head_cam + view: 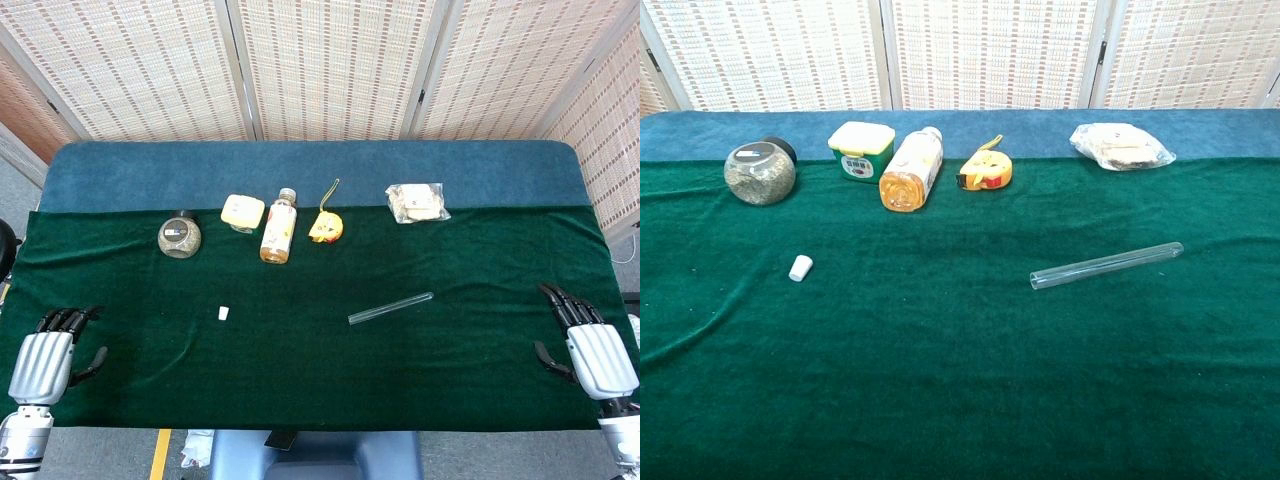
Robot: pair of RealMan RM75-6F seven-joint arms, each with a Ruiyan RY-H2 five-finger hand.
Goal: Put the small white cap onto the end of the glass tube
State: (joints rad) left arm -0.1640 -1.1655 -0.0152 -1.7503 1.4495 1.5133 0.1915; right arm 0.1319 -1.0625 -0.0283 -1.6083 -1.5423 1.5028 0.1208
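- Your left hand (pixel 45 362) and right hand (pixel 598 355) hover released, fingers apart, above the table's near corners.
- The small white plastic cap (pixel 800 267) lies left on the green cloth (pixel 940 380), well apart from the clear glass tube (pixel 1107 265) lying right.

round jar (pixel 760 172) | yellow-lidded box (pixel 861 150) | lying bottle (pixel 912 169) | tape measure (pixel 985 172) | plastic bag (pixel 1120 146)

Woven folding screen (pixel 330 65) behind blue table (pixel 300 165); green cloth (pixel 300 370) over it.
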